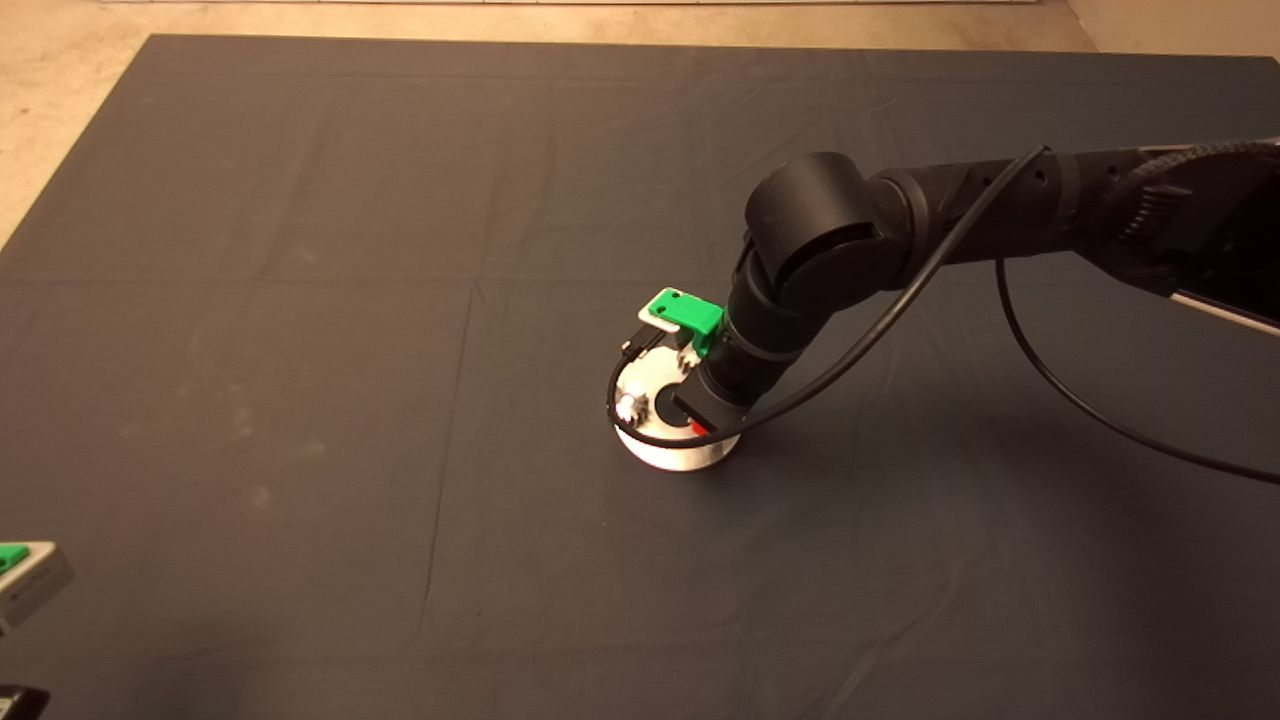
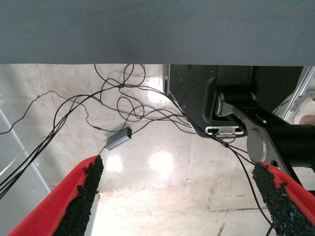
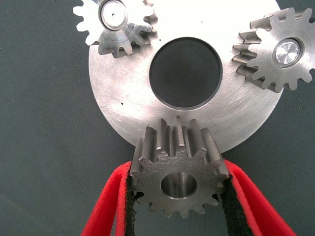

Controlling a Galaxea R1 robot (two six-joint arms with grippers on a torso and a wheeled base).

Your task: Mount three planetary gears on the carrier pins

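Note:
The carrier disc (image 3: 123, 98), round shiny metal with a large central hole, lies on the dark mat (image 1: 300, 300). Two planetary gears (image 3: 118, 24) (image 3: 278, 51) sit on carrier pins, whose silver ends show in their bores. My right gripper (image 3: 178, 169) is shut on the third gear (image 3: 179, 182), holding it by its teeth over the disc's rim. Its bore looks hollow, and the pin beneath is hidden. From above, the right gripper (image 1: 692, 420) hangs over the disc (image 1: 655, 395) and covers the held gear. My left gripper (image 2: 177, 169) stands open with nothing in it, parked at the mat's lower left (image 1: 20, 575).
The right arm (image 1: 900, 230) reaches in from the right, with a black cable (image 1: 1050, 380) looping over the mat. The left wrist view shows a pale floor with loose cables (image 2: 123, 103) and a black machine base (image 2: 236, 98).

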